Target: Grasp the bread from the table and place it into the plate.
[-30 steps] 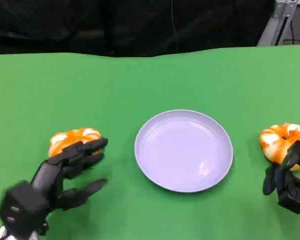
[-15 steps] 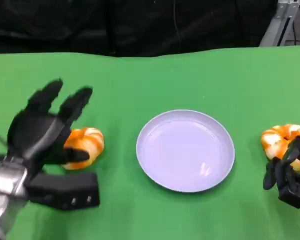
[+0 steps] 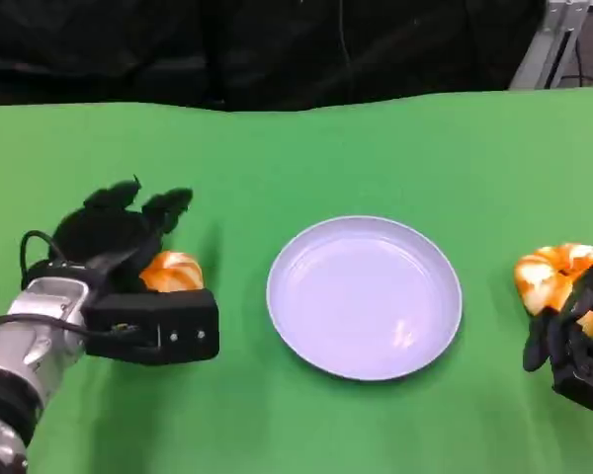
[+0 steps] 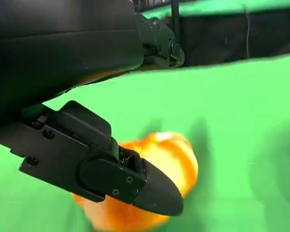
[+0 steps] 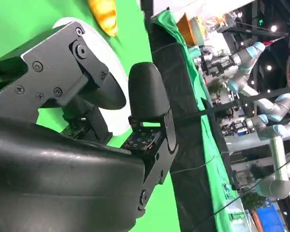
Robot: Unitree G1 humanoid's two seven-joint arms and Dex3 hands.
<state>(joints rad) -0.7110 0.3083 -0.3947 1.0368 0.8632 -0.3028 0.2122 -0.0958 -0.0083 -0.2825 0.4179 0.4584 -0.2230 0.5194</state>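
Two orange glazed bread rolls lie on the green table. The left bread sits left of the pale plate, and my left hand arches over it with fingers spread beyond it. In the left wrist view the thumb lies across the front of the bread without a closed grip. The right bread lies at the table's right edge. My right hand sits just in front of it, fingers loosely bent, holding nothing. The plate has nothing in it.
The green table ends at a black backdrop behind. A metal frame stands at the back right. In the right wrist view the plate's rim and a piece of orange bread appear past the fingers.
My left hand moved across from the near side of the left bread to over it. The right hand and right bread stayed put.
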